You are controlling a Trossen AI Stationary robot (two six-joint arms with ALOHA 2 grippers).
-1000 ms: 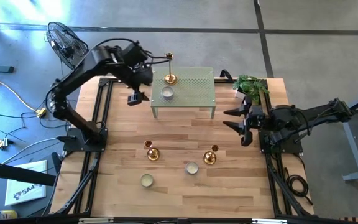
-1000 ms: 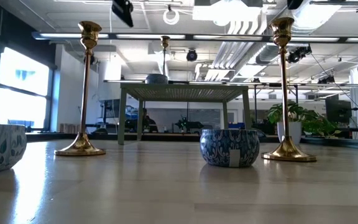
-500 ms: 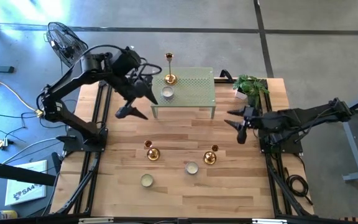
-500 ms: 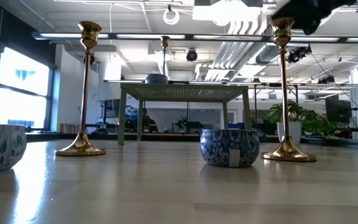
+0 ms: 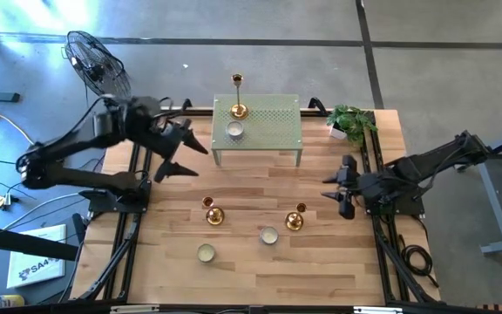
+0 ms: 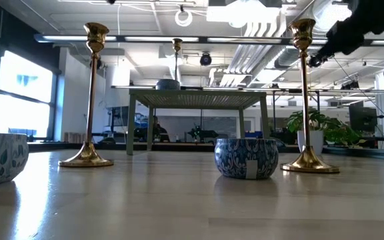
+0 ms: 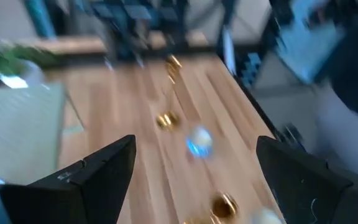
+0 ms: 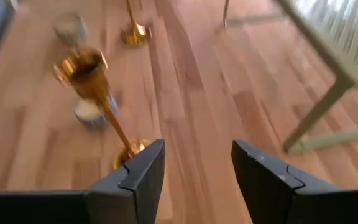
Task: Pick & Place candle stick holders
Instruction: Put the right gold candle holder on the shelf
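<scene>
Three gold candle stick holders stand upright on their round bases. One (image 5: 238,110) is on the small green table (image 5: 277,122). Two are on the wood table, one (image 5: 213,215) left of centre and one (image 5: 295,220) right of centre, the latter (image 8: 98,93) close before my right gripper. My left gripper (image 5: 181,157) hovers open off the green table's left end, above the wood table's left part, with nothing between its fingers (image 7: 73,183). My right gripper (image 5: 329,187) hangs open over the table's right part, pointing toward the centre and slanting down, also empty.
Blue-and-white candle tins sit on the green table (image 5: 234,131) and on the wood table (image 5: 268,235), (image 5: 206,253). A potted plant (image 5: 352,122) stands at the far right corner. Bare wood lies between the green table and the two candle stick holders in front of it.
My left gripper has moved toward the wood table's near side and kept about the same height, tipping up from pointing down to nearly level. My right gripper has sunk and tipped downward. The candle stick holders have stayed in place.
</scene>
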